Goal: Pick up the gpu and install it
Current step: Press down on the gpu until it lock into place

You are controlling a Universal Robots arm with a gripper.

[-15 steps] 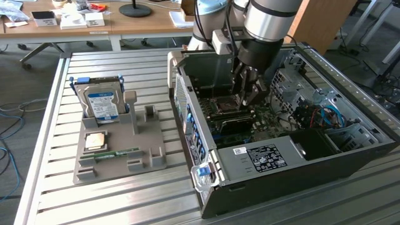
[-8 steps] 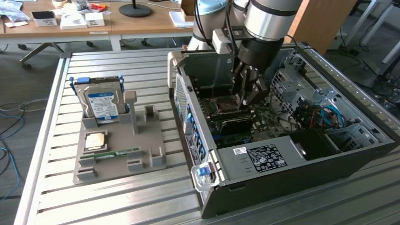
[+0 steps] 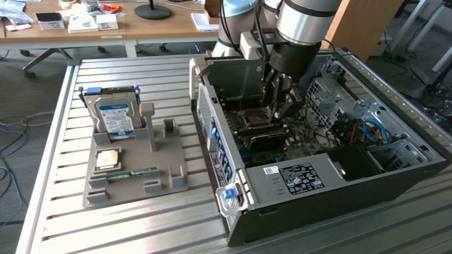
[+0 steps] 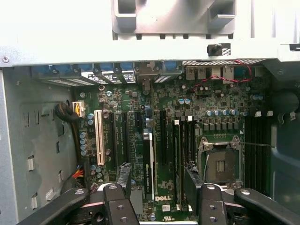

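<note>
Slatted metal counter [image 3: 141, 222] carries an open computer case [image 3: 395, 174]; gripper [image 4: 157, 185] hangs inside over the motherboard [image 4: 187, 108], jaws released and empty, straddling the gpu [image 4: 148, 164] standing seated in its slot.

Gpu [image 4: 148, 164] apparently upright, seated in motherboard slot

The arm [image 3: 304, 21] hides part of the motherboard [image 3: 282, 138], and its upper links are cut off
</note>
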